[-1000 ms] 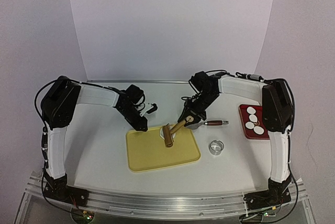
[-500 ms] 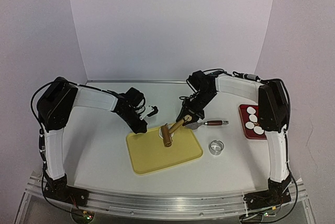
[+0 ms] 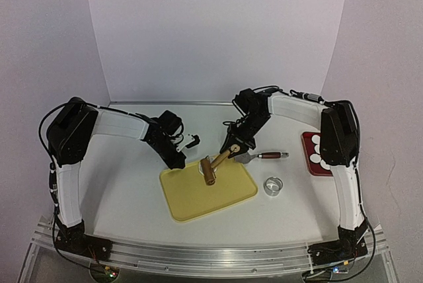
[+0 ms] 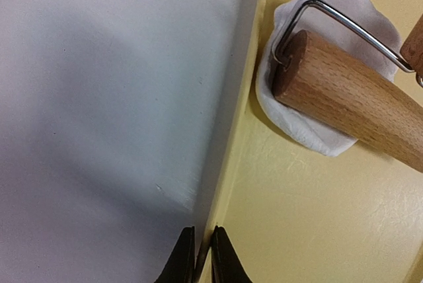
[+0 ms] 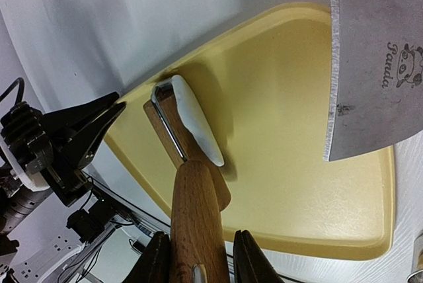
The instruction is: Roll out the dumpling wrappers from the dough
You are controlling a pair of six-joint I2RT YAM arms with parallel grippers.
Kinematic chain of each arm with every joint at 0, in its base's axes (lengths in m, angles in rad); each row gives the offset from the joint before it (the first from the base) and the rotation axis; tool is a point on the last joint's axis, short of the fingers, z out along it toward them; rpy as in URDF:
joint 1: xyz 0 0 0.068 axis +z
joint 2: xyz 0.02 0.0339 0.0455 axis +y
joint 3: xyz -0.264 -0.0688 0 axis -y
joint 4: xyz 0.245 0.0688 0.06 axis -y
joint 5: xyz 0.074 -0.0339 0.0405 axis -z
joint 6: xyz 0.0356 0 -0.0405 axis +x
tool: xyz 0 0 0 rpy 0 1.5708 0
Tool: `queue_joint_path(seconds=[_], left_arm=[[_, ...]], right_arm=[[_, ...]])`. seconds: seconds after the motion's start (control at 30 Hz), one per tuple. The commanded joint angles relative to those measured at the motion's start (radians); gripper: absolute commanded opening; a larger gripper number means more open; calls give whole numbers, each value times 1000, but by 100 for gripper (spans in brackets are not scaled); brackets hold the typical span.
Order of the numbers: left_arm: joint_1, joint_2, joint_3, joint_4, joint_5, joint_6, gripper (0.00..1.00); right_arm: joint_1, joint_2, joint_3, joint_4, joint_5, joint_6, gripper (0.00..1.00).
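A white dough patch [image 3: 201, 166] lies near the middle of the far edge of the yellow tray [image 3: 218, 200]. A wooden rolling pin [image 3: 209, 172] rests on the dough [image 4: 301, 131]. My right gripper [image 3: 232, 146] is shut on the pin's wooden handle [image 5: 198, 223], fingers [image 5: 155, 260] on both sides. My left gripper [image 3: 178, 160] is shut on the tray's rim [image 4: 228, 144] at its far left edge, also in the left wrist view [image 4: 198, 260]. The roller [image 4: 350, 101] covers much of the dough. Small white round wrappers [image 3: 316, 158] lie on a red tray [image 3: 307, 145], partly hidden by my right arm.
A scraper with a red handle [image 3: 268, 155] lies just beyond the tray's far right corner; its steel blade [image 5: 377, 58] shows in the right wrist view. A metal ring cutter [image 3: 273, 186] stands right of the tray.
The roller has moved a little toward the far left over the dough. The yellow tray has turned slightly, its right side shifting right. The right gripper keeps its hold; the left has just closed on the tray's rim.
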Motion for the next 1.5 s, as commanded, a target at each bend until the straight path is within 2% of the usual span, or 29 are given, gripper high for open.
queue_joint_path(seconds=[0.0,0.5,1.47], left_arm=[[-19,35,19,-41,-11,-36,0],[-19,50,39,-46,-6,-52,0],[-19,4,-24,-25,-5,-82,0]], right_arm=[[49,187,-94,-204,353,20,0],[97,249,-17,-234,323,-23,0],[136,213,-119,-243,396,23,0]])
